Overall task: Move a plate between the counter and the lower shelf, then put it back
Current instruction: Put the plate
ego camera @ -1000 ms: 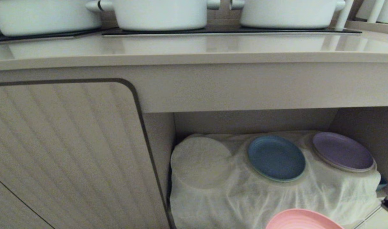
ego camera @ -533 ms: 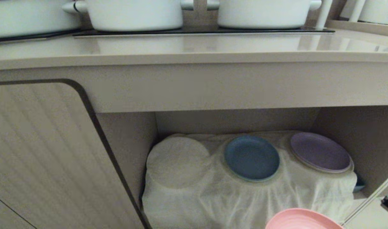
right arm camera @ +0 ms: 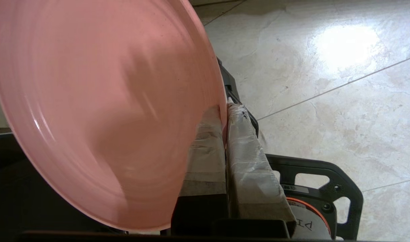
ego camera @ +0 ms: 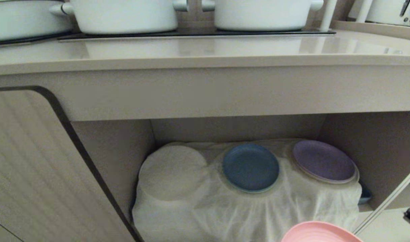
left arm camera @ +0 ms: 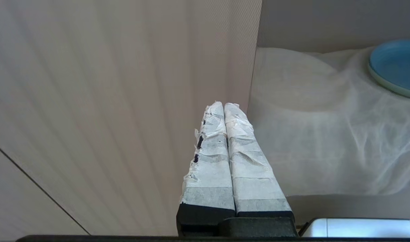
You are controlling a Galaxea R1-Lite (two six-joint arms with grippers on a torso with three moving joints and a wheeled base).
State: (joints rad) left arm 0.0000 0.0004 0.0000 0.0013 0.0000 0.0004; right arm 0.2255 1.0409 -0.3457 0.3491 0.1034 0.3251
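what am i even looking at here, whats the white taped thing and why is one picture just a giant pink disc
These are three cameras on one two-armed robot. The wide picture is from its head, facing a kitchen counter with white pots on top and an open lower shelf underneath. On that shelf a white cloth is draped, with a blue plate and a purple plate resting on it.

The other two pictures come from cameras on the wrists. The white taped thing is the left claw, shut and empty, pointing toward the cabinet front. The giant pink disc is the pink plate seen very close: the right claw pinches its rim. In the head view only the plate's edge shows, at the bottom.
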